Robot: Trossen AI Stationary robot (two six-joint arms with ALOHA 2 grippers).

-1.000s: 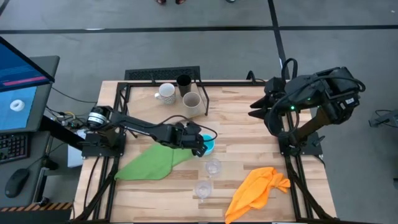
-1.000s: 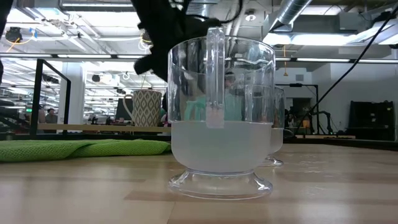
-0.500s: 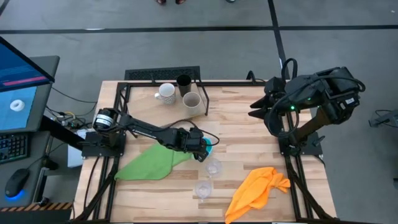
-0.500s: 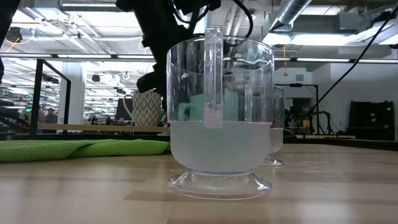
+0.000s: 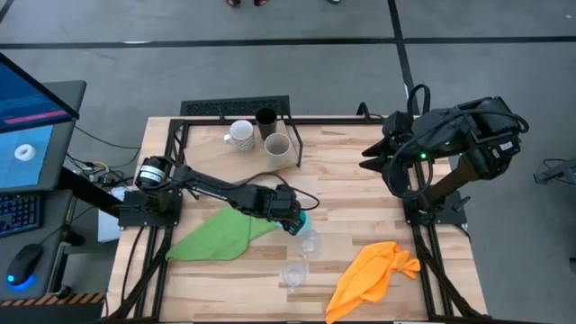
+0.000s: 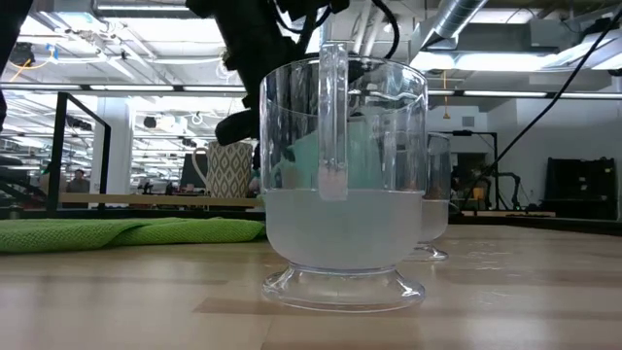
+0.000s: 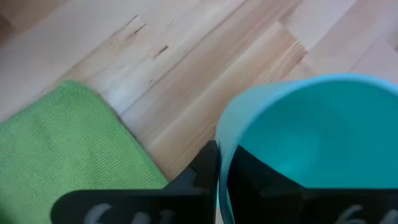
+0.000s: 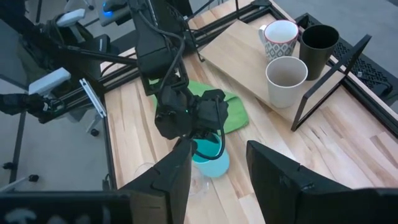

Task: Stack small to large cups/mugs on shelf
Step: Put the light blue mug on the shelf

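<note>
Blue mug [image 5: 303,217] sits mid-table in the high view, just past the tip of the green cloth [image 5: 219,237], with the left gripper [image 5: 293,219] closed on its rim. Two clear glasses stand nearer the front edge, one glass [image 5: 309,241] just beside the mug and the other glass [image 5: 294,273] a bit further forward; an orange cloth [image 5: 373,276] lies toward the right front. White mug [image 5: 240,133], black cup [image 5: 266,120] and beige cup [image 5: 277,146] are grouped on the shelf [image 5: 209,142] at the back left of the table [image 5: 351,180]. Right arm is parked over the table's right edge, right gripper [image 5: 367,151] clear of everything. Low view: the front glass [image 6: 342,185] fills the middle of the picture, handle facing the camera, the second one [image 6: 433,199] partly hidden behind it; the green cloth [image 6: 131,231] lies flat at left and the white mug [image 6: 225,168] shows a patterned side far back. Left wrist view: one dark finger [image 7: 202,174] is pressed on the outside of the blue mug's wall [image 7: 311,124], another dark part shows inside the rim; green cloth [image 7: 62,149] alongside on bare wood. Right wrist view: the right arm's own fingers [image 8: 171,174] stand spread with nothing between them; beyond, the left gripper [image 8: 202,134] clamps the blue mug [image 8: 210,155] beside the green cloth [image 8: 230,109], and the three cups [image 8: 287,73] stand on the shelf [image 8: 236,53].
</note>
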